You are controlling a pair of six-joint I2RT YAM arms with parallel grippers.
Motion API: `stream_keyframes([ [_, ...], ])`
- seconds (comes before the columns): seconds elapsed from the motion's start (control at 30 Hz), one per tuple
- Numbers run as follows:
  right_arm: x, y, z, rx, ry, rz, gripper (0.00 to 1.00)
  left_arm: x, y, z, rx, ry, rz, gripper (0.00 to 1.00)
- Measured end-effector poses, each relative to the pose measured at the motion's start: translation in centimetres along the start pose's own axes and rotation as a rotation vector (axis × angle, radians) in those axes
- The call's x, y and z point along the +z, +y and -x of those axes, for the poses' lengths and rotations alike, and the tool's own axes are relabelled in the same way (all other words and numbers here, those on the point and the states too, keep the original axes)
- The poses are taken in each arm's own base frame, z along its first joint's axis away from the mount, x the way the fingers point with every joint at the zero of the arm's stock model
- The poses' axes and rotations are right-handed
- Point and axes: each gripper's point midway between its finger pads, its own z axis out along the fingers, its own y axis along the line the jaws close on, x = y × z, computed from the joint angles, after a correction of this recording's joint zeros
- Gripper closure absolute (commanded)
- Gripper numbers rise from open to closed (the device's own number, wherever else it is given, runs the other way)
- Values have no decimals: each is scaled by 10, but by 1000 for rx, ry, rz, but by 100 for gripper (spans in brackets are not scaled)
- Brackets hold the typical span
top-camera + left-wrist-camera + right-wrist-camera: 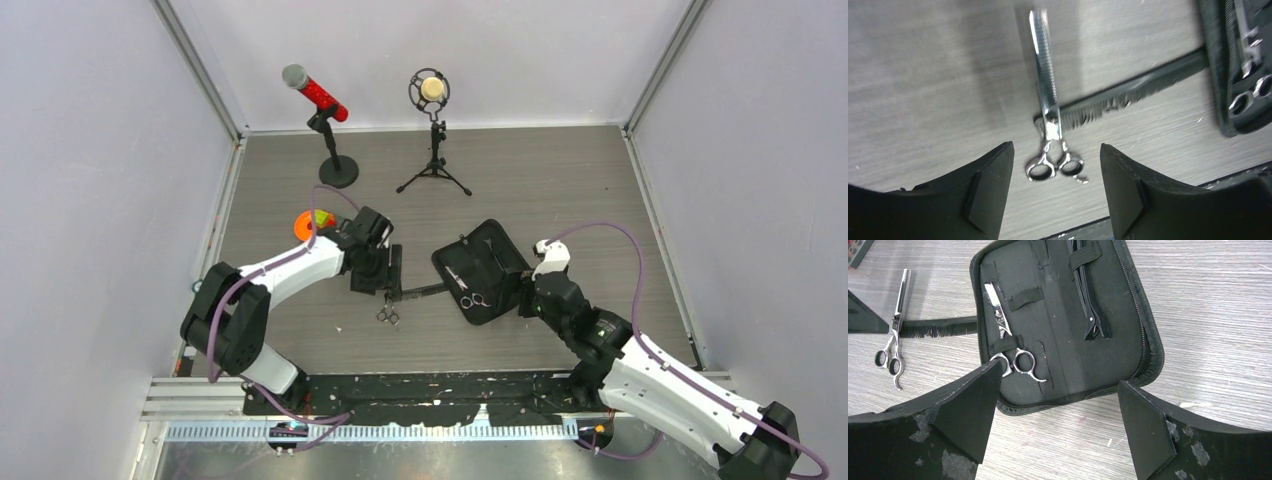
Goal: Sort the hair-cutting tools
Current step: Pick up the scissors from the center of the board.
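1. Fingers of the left pincer [1055,146] stand spread apart, with nothing pinched between them
2. Thinning scissors [1050,100] lie flat on the table [923,75] straight ahead of that pincer, in line with the gap between its fingers; the ring handles are nearest the fingertips and the toothed blade points away
3. The black comb [1133,91] lies just beyond those rings. The thinning scissors cross its end at their pivot, and it runs off to the pincer's right as far as the edge of the zip case [1220,100]
4. The right pincer [1059,372] is spread wide as well and grips nothing
5. The zip case lies open and flat just ahead of the right pincer, its near rim showing between the two fingers
6. Plain scissors [1007,335] sit under elastic straps in the case's left half, rings toward the pincer and close to its left finger
7. Black hair clips [1090,295] sit under a strap in the right half, farther ahead
8. Thinning scissors and comb lie outside the case, off to the right pincer's left
9. A red microphone [318,95] and a cream-headed microphone [432,90] stand well beyond both pincers
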Motion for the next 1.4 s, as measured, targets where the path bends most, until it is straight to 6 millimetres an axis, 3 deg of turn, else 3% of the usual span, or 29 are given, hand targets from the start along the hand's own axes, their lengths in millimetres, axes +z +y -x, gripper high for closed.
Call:
stream_keyframes([
  [0.17,0,-2,3,22,-15,-16,4,0,-10,35,5,-46,-4,37],
  [0.27,0,-4,3,41,-19,-28,5,6,-11,45,13,-47,9,41],
  [0.5,4,-5,-9,76,36,-53,5,19,-4,46,16,-16,46,52],
  [0.63,5,0,-15,90,111,-65,5,23,-1,45,15,-8,60,67],
  [0.93,-3,19,14,145,87,-25,4,33,1,35,-58,4,47,99],
  [1.23,-10,34,43,122,37,24,4,26,-6,39,-138,-51,14,100],
  [1.4,0,50,36,123,40,115,2,16,-11,43,-188,-109,-24,100],
])
